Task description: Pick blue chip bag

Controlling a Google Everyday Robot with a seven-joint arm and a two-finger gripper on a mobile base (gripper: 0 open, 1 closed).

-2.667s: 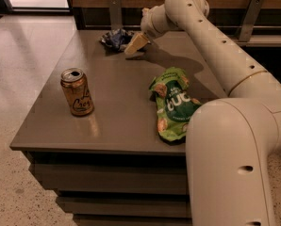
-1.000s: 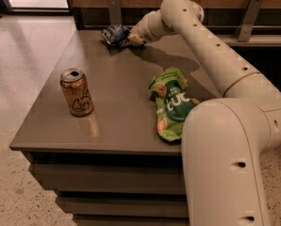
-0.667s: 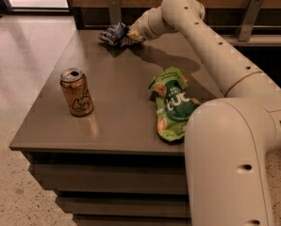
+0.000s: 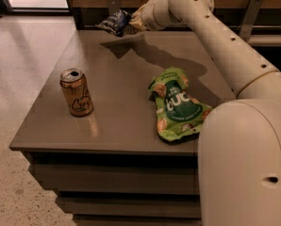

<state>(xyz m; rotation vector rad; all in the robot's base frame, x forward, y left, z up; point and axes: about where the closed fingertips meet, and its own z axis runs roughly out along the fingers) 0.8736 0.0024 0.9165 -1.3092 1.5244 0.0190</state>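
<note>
The blue chip bag point(image 4: 113, 21) is a small crumpled dark blue foil bag with silvery patches. It hangs in the air above the far edge of the table point(image 4: 121, 102), and its shadow falls on the tabletop below. My gripper point(image 4: 130, 22) is at the far side of the table, shut on the right end of the bag. The white arm reaches to it from the lower right.
A larger bright green snack bag point(image 4: 176, 105) lies on the table's right half. An orange-brown drink can point(image 4: 76, 92) stands upright near the left front. A dark wooden wall with metal brackets point(image 4: 250, 11) runs behind the table. Tiled floor lies to the left.
The gripper closed on the blue chip bag at the table's far edge and has lifted it off the surface. The can and the green bag have not moved.
</note>
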